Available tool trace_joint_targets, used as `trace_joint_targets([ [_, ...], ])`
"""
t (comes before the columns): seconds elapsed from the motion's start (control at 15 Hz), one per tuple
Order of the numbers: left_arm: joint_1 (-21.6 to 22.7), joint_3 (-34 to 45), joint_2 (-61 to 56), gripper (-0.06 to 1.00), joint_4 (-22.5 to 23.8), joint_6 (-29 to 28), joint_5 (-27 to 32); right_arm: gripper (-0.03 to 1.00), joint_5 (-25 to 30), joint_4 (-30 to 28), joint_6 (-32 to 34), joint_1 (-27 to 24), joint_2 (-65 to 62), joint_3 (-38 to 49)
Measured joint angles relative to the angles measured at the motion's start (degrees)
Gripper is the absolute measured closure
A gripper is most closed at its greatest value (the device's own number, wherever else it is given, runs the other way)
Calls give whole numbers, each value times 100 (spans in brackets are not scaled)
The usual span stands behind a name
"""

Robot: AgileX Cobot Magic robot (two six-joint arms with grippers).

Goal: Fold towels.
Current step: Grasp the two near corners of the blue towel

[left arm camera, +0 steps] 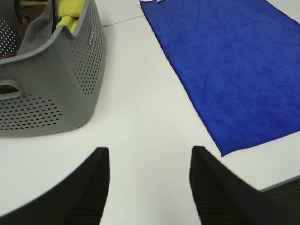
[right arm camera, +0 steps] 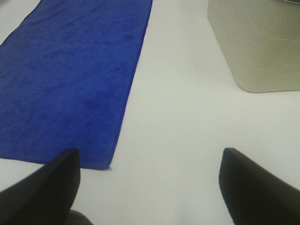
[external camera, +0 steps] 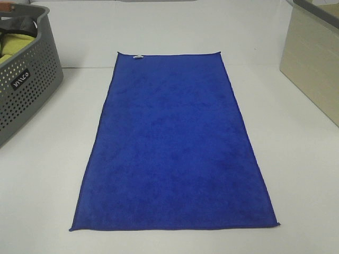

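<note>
In the middle of the white table the blue towel lies spread flat and unfolded. Its long sides run near to far, and the small white tag sits on the far short edge. Laid out this way, both near corners are free to grasp. The left gripper and the right gripper hang with jaws released and empty, each just outside its own near corner, well above the surface. A grey basket stands far left and a beige bin far right, both apart from the towel.
</note>
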Motion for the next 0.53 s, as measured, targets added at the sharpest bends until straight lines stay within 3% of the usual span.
trace_joint_targets([
  [0.53,0,0,0,43,-86,0,-6,20,0,0,0,0,0,0],
])
